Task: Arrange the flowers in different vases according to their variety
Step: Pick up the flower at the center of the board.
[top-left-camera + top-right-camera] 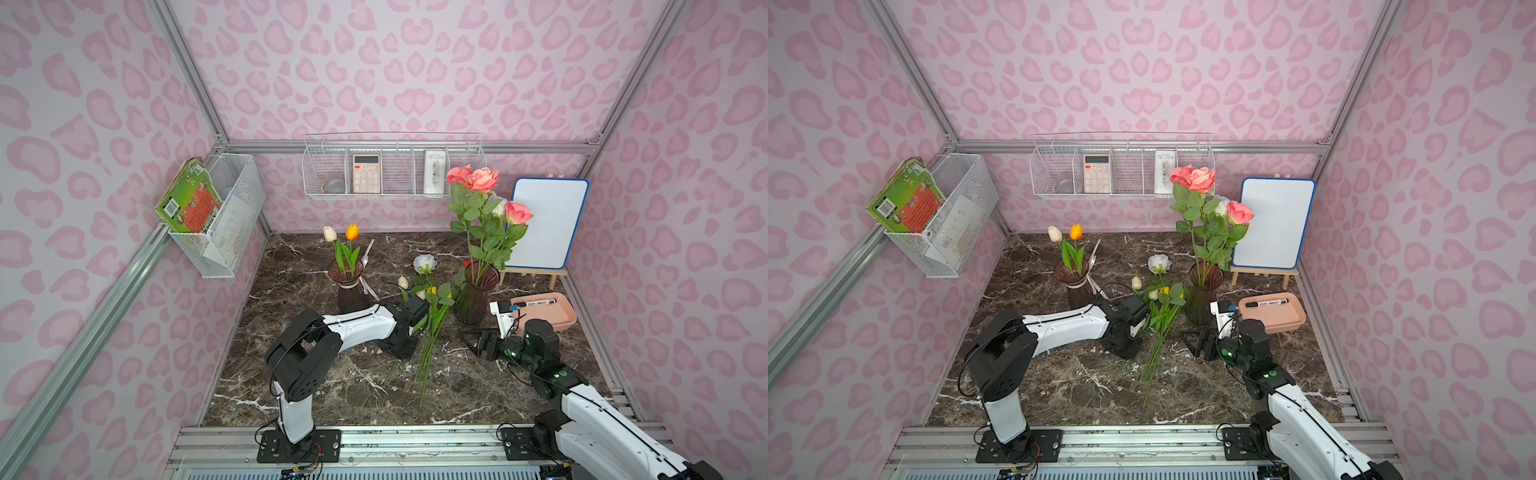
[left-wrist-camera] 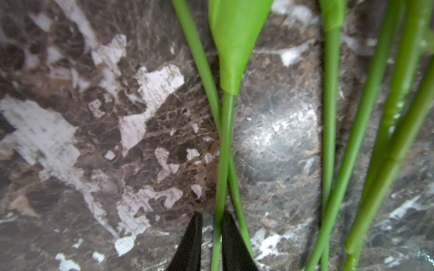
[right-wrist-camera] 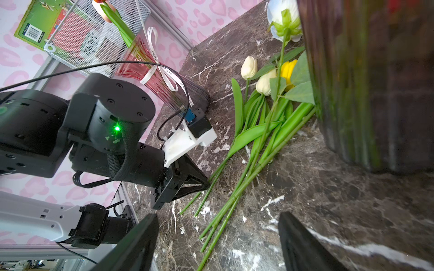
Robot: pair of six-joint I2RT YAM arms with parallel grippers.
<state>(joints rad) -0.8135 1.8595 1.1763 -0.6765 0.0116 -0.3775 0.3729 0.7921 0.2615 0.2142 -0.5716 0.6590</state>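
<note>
On the marble tabletop [image 1: 311,374], the left gripper [image 2: 212,217] is standing tip-down over the cut-end half of the loose flowers [image 1: 432,328]. Its jaws are narrowed to a slit and straddling one slim tulip stem [image 2: 223,140]. A sliver of stone is showing beside that stem, so whether it is truly pinched cannot be told. A second stem is crossing it just past the fingertips, and more stems are lying just beside.

The bundle's blooms, a white rose [image 1: 424,262], cream tulips [image 1: 403,281] and a yellow tulip [image 1: 432,289], are pointing toward the back wall, with the cut ends fanning toward the front rail [image 1: 415,432]. Bare marble is lying open on the left arm's side and ahead of the cut ends.

Across the bundle, the right gripper [image 1: 478,341] is held raised with its jaws spread wide and holding nothing. Room is tighter there. The plain vase [image 1: 476,297], carrying pink roses [image 1: 484,178], is standing near it and just beside the loose blooms. A pink tray [image 1: 552,320] with a marker [image 1: 538,302] is sitting close behind the right arm, and a whiteboard [image 1: 548,224] is standing further back.

The ribboned vase [image 1: 351,291], holding a cream tulip and an orange tulip [image 1: 352,232], is standing just behind the left arm.
</note>
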